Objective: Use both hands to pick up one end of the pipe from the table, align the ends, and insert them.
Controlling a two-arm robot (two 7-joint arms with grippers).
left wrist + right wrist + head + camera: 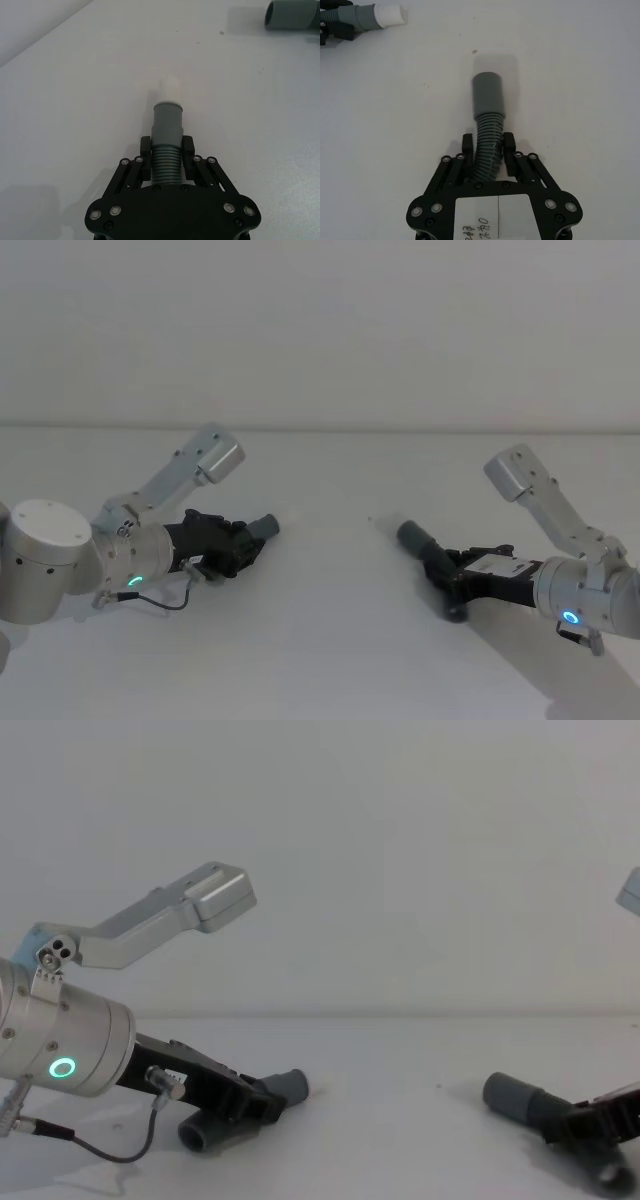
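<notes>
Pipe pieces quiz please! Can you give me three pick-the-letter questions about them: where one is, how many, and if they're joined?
1. Where is the white-tipped piece? A. in the jaws of the left gripper B. on a shelf C. in a box
2. How many pipe pieces are there? A. one B. two C. four
3. The two pieces are A. pushed together B. apart C. taped together
Answers: A, its ribbed part sits between the shut jaws; B, the right gripper holds the second, wide-sleeved piece; B, a wide gap separates them in the head view.
</notes>
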